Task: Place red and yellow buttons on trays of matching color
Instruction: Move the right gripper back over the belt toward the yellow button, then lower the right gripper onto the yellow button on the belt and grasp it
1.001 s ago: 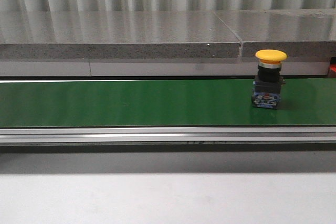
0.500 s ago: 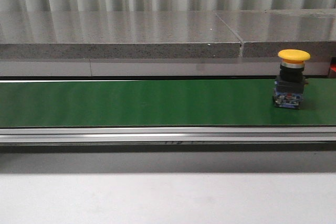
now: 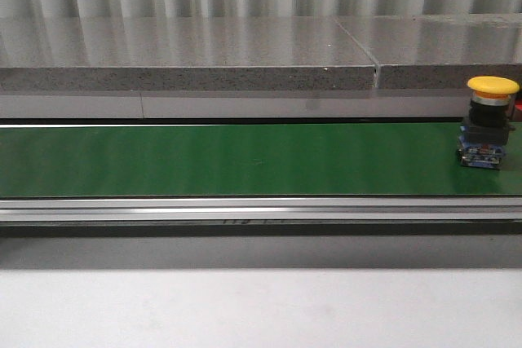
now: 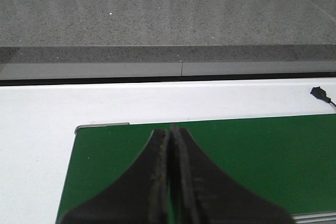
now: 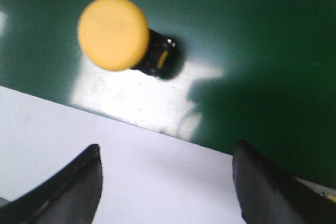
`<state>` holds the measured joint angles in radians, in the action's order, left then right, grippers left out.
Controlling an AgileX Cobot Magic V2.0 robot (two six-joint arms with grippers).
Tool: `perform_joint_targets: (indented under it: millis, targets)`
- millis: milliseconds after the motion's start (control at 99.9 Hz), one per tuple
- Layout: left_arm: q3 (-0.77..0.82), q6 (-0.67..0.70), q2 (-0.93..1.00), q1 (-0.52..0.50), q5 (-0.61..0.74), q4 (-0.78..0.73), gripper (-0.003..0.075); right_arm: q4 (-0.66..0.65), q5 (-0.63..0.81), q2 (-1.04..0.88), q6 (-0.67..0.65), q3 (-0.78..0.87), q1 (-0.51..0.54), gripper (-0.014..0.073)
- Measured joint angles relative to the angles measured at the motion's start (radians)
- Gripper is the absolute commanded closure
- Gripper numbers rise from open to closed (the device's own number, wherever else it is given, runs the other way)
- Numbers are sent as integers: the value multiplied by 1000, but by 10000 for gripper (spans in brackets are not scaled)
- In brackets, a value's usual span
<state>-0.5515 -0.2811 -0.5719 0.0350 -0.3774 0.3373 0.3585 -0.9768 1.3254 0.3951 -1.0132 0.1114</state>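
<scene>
Yellow button (image 3: 492,120) (upright) stands on green belt (image 3: 245,160).

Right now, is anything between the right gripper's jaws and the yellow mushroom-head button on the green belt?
Nothing. In the right wrist view, only bare green conveyor belt and a white surface separate the open right gripper from the yellow mushroom-head button.

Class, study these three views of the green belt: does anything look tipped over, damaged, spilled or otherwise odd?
Nothing stands out. The yellow mushroom-head push button stands upright on the green conveyor belt near its right end, intact. The left gripper is shut over the belt, and the right gripper is open, with the button beyond its fingertips.
</scene>
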Motion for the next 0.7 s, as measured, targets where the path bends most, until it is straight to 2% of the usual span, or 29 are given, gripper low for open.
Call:
perform_joint_targets:
  millis: [150,580,700]
  targets:
    - [0,0,0,0,0,0,740,0,56,29,32,0,-32,69]
    - [0,0,0,0,0,0,740,0,237,141,51,0,-33,69]
    - [0,0,0,0,0,0,740,2,278,165,51,0,-33,99]
